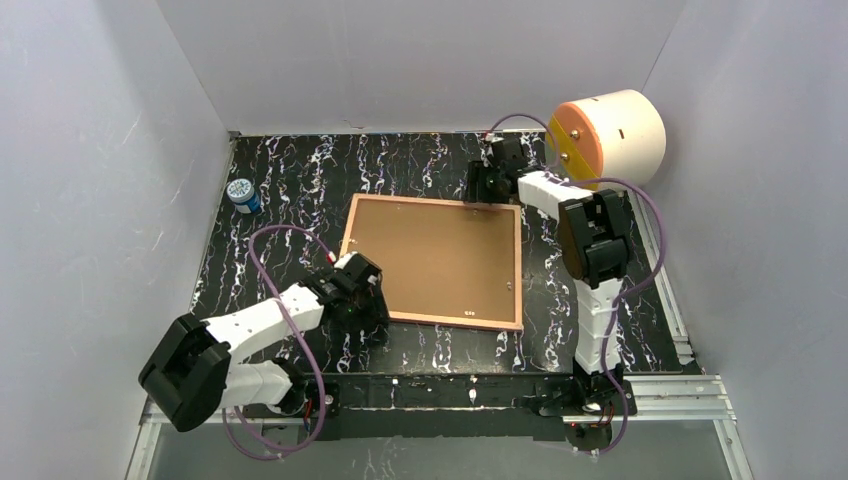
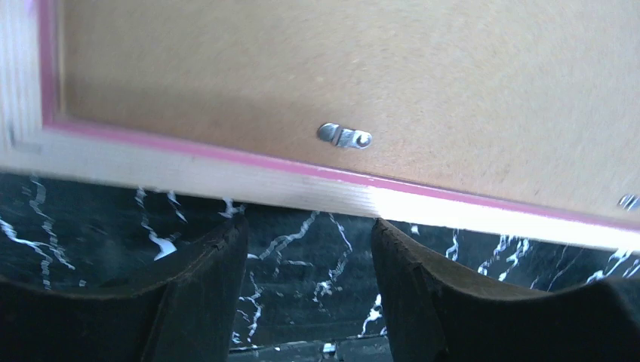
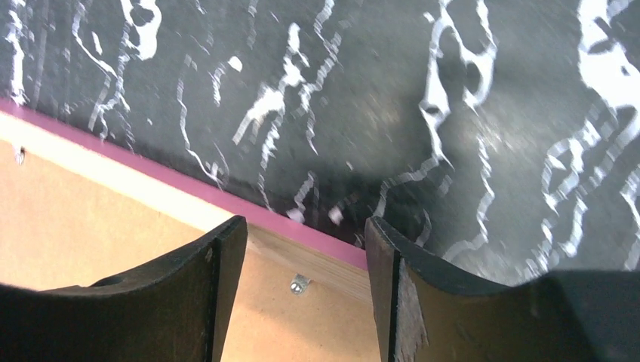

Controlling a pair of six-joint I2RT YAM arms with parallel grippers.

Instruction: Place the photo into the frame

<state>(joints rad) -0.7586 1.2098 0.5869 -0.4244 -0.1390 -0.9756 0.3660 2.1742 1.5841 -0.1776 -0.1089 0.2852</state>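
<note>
A small jar (image 1: pixel 243 194) and cream drum (image 1: pixel 610 135) sit clear of the frame (image 1: pixel 450 321), which lies face-down, brown back, pink rim; both arms' jaws half-open, empty.

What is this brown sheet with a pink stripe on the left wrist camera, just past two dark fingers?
Observer: From above, it is the frame, lying back up on the table, with a brown backing board filling it.
Visitor: Is the other arm near it?
Observer: Yes. The right fingers hang open over the frame's far edge, near its right corner.
Visitor: Anything else on the table?
Observer: A small blue container stands near the far left corner, apart from the frame.
</note>
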